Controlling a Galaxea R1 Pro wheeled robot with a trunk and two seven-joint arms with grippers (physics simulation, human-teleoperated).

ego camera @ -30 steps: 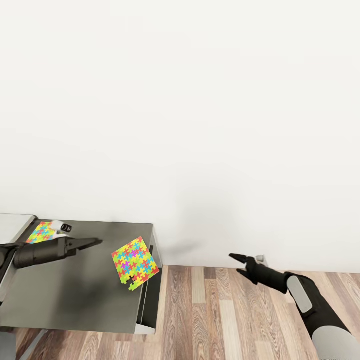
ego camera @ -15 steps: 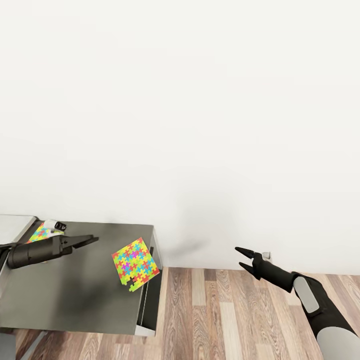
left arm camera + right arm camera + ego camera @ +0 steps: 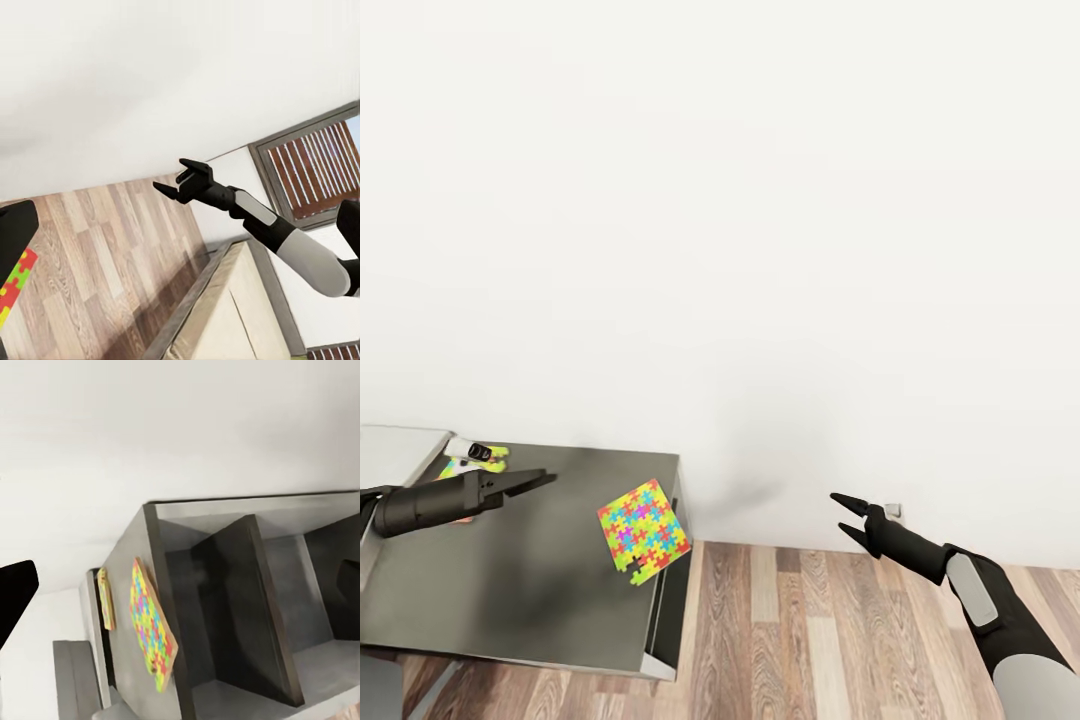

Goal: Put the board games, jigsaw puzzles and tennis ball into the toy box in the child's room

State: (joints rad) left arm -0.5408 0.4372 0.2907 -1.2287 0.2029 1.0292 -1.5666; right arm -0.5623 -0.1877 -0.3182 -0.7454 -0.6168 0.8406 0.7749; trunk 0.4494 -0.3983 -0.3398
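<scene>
Left gripper [image 3: 548, 477] reached level over the table [image 3: 510, 590], jaws wide open, empty. Right gripper [image 3: 843, 513] extended over the floor [image 3: 810, 640], jaws parted, empty.

The right gripper [image 3: 174, 182], jaws parted, is seen over the wood-plank floor [image 3: 97, 247]; a jigsaw puzzle [image 3: 15, 281] edge lies at eight o'clock.

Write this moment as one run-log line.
left gripper: open, over table | right gripper: open, over floor | puzzle: at table edge
</scene>
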